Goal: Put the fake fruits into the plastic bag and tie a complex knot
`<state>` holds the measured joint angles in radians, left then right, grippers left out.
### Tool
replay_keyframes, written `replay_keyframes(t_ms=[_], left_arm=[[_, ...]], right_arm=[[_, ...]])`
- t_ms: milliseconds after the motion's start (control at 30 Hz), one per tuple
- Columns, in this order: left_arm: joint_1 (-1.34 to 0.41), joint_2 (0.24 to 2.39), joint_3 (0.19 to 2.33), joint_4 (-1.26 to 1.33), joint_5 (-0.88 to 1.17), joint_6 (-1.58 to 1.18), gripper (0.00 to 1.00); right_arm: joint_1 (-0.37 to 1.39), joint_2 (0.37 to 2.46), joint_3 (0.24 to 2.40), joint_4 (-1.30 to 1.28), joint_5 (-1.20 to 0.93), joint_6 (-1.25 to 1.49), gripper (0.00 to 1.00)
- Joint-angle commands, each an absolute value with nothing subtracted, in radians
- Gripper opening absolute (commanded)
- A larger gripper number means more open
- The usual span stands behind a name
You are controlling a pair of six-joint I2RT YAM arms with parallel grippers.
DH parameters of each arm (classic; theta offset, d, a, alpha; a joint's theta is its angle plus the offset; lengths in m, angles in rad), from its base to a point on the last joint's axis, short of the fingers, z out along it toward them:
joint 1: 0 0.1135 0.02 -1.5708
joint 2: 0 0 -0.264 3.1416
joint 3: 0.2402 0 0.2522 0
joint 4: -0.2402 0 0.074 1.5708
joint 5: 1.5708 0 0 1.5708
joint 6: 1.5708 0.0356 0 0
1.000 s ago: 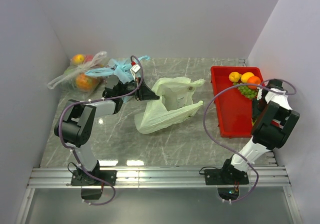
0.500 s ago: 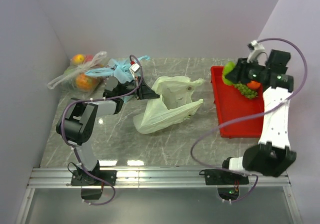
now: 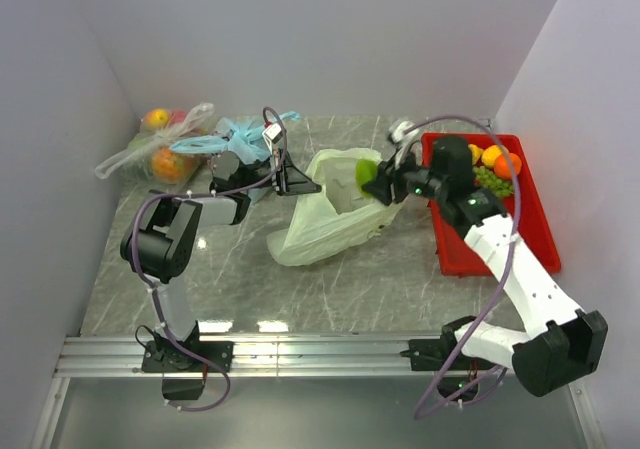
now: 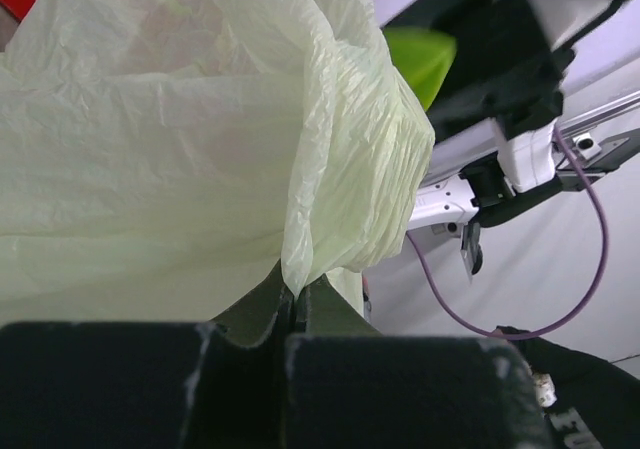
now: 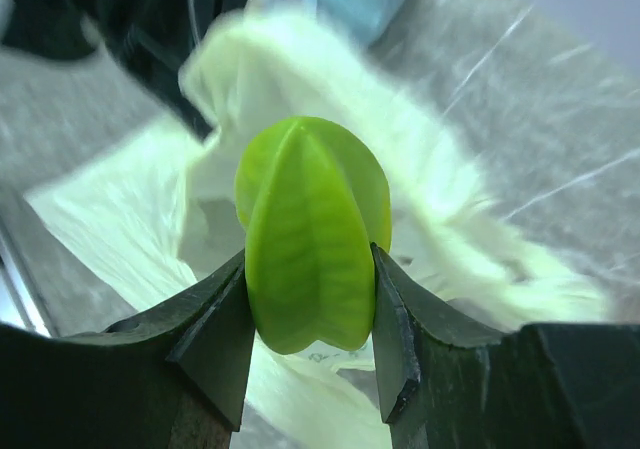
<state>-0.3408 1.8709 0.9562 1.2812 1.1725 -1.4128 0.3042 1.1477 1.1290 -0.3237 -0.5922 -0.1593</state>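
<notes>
The pale green plastic bag [image 3: 325, 224] lies mid-table with its mouth facing the back right. My left gripper [image 3: 300, 185] is shut on the bag's rim [image 4: 300, 259] and holds it up; the pinch shows in the left wrist view [image 4: 293, 295]. My right gripper [image 3: 374, 182] is shut on a bright green ridged fake fruit [image 5: 312, 219] and holds it just over the bag's mouth [image 5: 450, 199]. That fruit also shows in the top view [image 3: 365, 174]. Two yellow-orange fruits [image 3: 490, 155], an orange ball [image 3: 507, 166] and a green grape bunch [image 3: 492, 179] lie in the red tray [image 3: 480, 244].
A light blue bag [image 3: 240, 141] and a clear bag of wrapped orange and red fruits [image 3: 160, 151] lie at the back left, behind my left arm. The red tray sits at the right edge, against the wall. Walls close in the left, back and right.
My right arm has swung left from the red tray, carrying the green fruit to above the bag's mouth. My left gripper has kept its hold on the bag's rim.
</notes>
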Motion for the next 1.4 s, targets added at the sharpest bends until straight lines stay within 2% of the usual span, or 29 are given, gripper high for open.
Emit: replay_keyframes(t_ms=[0,133,333,433,467,500,567,733,967,1167,1367], left_arm=[[-0.342,1.884,0.996,1.512,1.154,-1.469,0.00],[-0.342,1.898,1.002,1.560,1.150,-1.506,0.00],[-0.344,1.911,1.011,1.615,1.143,-1.542,0.00],[-0.344,1.916,1.009,1.652,1.140,-1.565,0.00],[-0.344,1.917,1.009,1.664,1.138,-1.572,0.00],[-0.344,1.921,1.011,1.675,1.140,-1.581,0.00],[-0.342,1.922,1.011,1.698,1.146,-1.604,0.00],[-0.337,1.962,1.025,1.858,1.147,-1.730,0.00],[-0.330,1.941,1.023,1.749,1.163,-1.655,0.00],[-0.327,1.836,0.986,1.393,1.184,-1.413,0.01],[-0.324,1.680,0.979,0.792,1.198,-0.936,0.00]], right_arm=[[0.408,1.135,1.060,-0.245,-0.466,-0.259,0.00],[0.446,1.219,1.046,-0.250,-0.480,-0.262,0.00],[0.453,1.394,1.143,-0.299,-0.664,-0.149,0.01],[0.465,1.471,1.154,-0.259,-0.663,-0.080,0.24],[0.466,1.483,1.152,-0.258,-0.646,-0.069,0.53],[0.466,1.496,1.154,-0.256,-0.632,-0.063,0.67],[0.468,1.503,1.157,-0.274,-0.612,-0.061,0.87],[0.466,1.409,1.158,-0.365,-0.639,-0.127,0.88],[0.465,1.224,1.132,-0.580,-0.663,-0.201,0.82],[0.373,1.085,1.091,-0.601,-0.594,-0.137,0.79],[0.042,1.086,1.022,-0.496,-0.640,0.118,0.73]])
